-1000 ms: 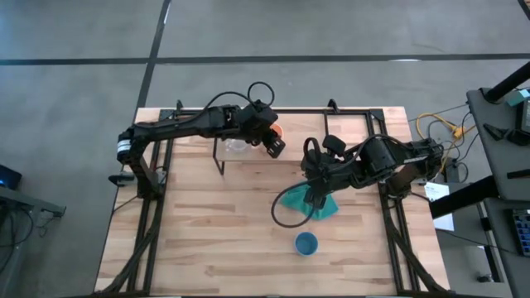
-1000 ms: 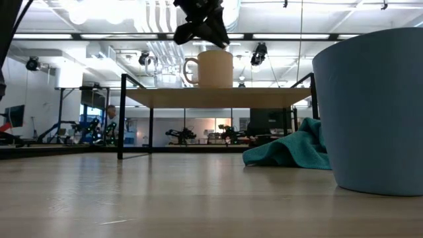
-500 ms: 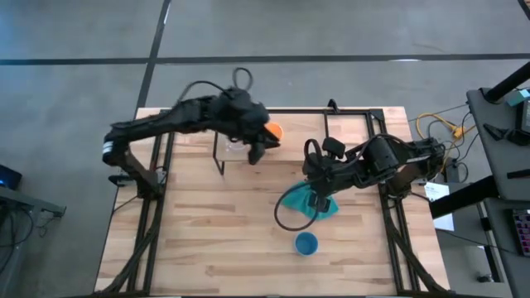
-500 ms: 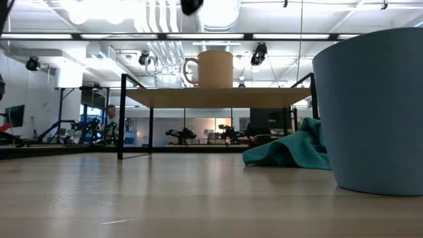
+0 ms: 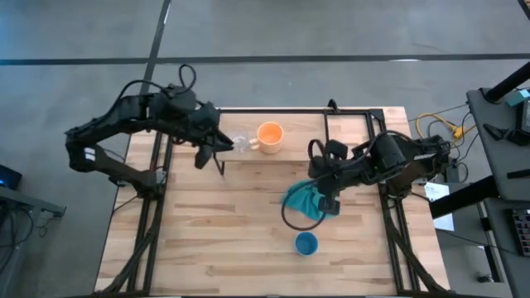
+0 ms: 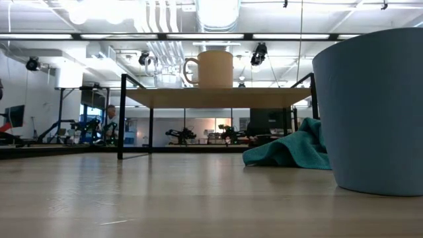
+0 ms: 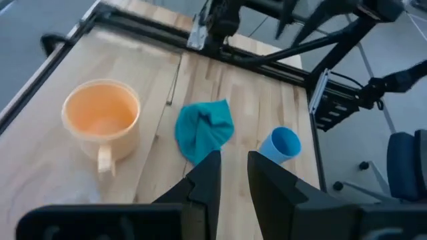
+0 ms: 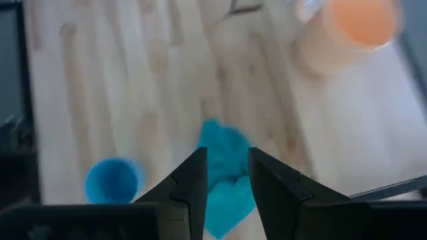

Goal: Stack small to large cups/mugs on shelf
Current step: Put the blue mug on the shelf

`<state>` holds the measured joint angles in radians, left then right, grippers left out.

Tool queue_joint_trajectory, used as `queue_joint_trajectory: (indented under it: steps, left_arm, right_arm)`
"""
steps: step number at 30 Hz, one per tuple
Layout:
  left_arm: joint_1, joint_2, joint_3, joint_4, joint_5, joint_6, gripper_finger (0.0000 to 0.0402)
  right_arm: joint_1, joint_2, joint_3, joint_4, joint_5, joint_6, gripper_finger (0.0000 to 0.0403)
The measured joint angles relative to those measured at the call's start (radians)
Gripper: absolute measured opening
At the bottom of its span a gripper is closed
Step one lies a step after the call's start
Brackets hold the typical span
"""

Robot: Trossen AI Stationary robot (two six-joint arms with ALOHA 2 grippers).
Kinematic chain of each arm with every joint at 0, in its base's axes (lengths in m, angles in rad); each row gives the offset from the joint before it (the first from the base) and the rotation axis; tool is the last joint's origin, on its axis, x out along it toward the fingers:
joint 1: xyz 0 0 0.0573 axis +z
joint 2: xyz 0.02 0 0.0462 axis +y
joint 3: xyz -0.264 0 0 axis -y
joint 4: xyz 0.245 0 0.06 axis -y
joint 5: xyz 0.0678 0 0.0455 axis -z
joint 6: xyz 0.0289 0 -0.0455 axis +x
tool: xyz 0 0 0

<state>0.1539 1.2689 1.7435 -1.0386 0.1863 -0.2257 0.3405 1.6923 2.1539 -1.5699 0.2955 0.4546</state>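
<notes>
2 of the 3 vessels stood on the shelf [image 5: 290, 124]: the orange mug [image 5: 270, 136] upright, and the glass cup [image 5: 239, 144] just beside it on the left arm's side. The blue cup [image 5: 306, 243] stood on the table [image 5: 199, 240], well apart from the shelf, near the front edge, with a teal cloth [image 5: 303, 201] lying between it and the shelf.

The left gripper [image 5: 205, 149] hung at the shelf's left end, near the glass cup, holding nothing, its fingers nearly together with only a narrow gap. The right gripper [image 5: 329, 199] hovered over the cloth, fingers slightly apart and empty.

By my reading, the mug's placement was done and the blue cup was the step in hand. The right arm sat nearer to it. The next move called for wider jaws, a reach past the cloth, a grip on the cup's rim, then a lift clear of the shelf's edge to set it beside the mug.
</notes>
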Motion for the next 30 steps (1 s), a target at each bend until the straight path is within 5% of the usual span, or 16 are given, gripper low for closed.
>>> queue_joint_trajectory:
  steps: [6,14,30]
  left_arm:
    - [0.001,-0.056,-0.016,-0.059,-0.005,-0.004,0.0061]
    - [0.001,-0.094,-0.016,-0.070,-0.005,-0.003,0.0061]
    - [0.001,-0.110,-0.016,-0.070,-0.005,0.005,0.0061]
  right_arm:
    - [0.003,-0.022,-0.193,-0.003,-0.135,0.014,0.0102]
    - [0.004,-0.022,-0.401,-0.002,-0.155,0.108,0.0118]
    - [0.004,-0.022,-0.506,0.236,-0.270,0.070,0.0211]
